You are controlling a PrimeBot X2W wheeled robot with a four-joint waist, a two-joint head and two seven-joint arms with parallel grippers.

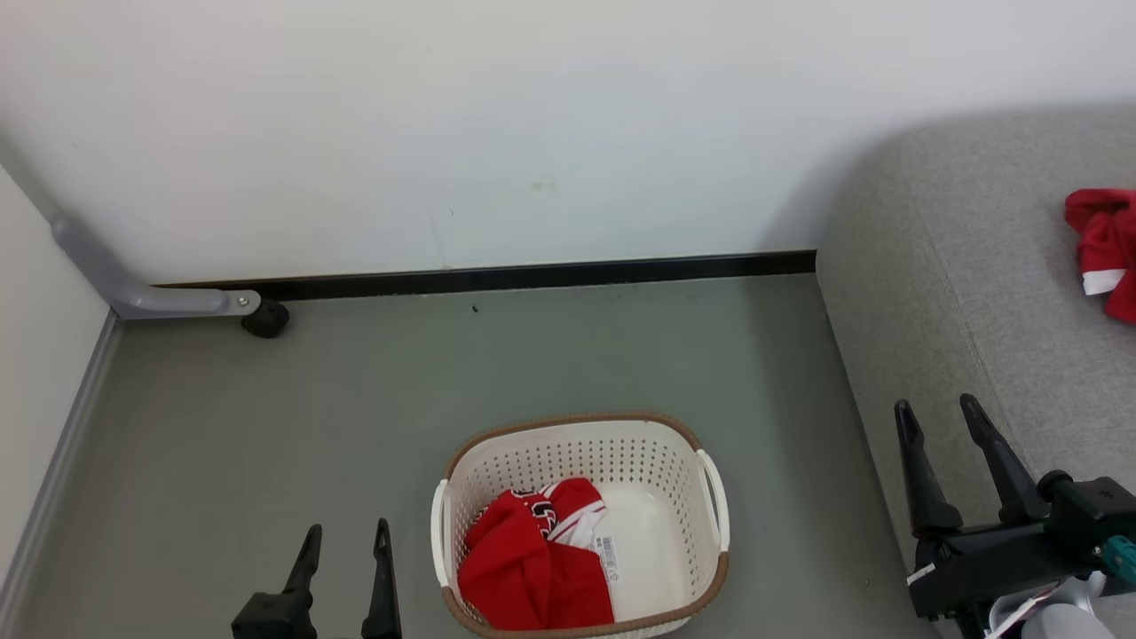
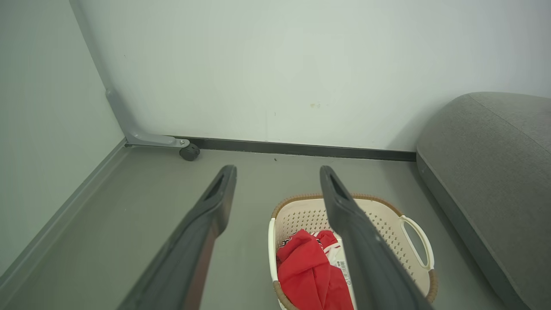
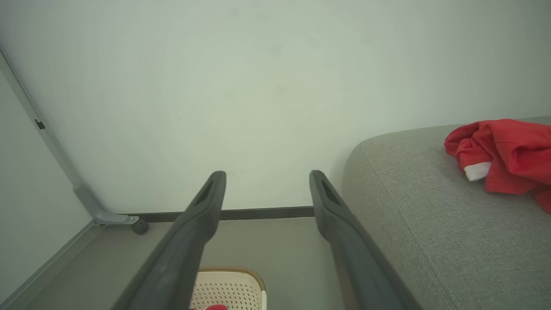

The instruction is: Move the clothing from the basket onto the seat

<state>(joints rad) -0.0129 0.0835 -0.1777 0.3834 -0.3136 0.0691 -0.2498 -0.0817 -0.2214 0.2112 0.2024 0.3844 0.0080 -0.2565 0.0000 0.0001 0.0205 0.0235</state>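
Grey floor (image 1: pixel 266 426) runs back to a white wall, and the basket (image 1: pixel 577 461) stands on it near the seat (image 1: pixel 976 311). One red garment (image 1: pixel 1105 240) already lies on the seat cushion. The other garment (image 1: pixel 532 568) sits bunched in the left half of the basket, beside the paper label (image 1: pixel 606 550). The left gripper (image 1: pixel 346 537) hovers just left of the basket, fingers spread wide and empty. The right gripper (image 1: pixel 936 413) hangs over the seat's front edge, equally wide and holding nothing. The likeliest trouble is a descent that clips the brown rim or the near handle (image 1: pixel 438 532) and shoves the light basket aside. A shallow pinch on a single loose fold could also let the cloth slip free mid-lift and fall to the floor short of the cushion. A trailing sleeve might snag the rim and drag the basket along.
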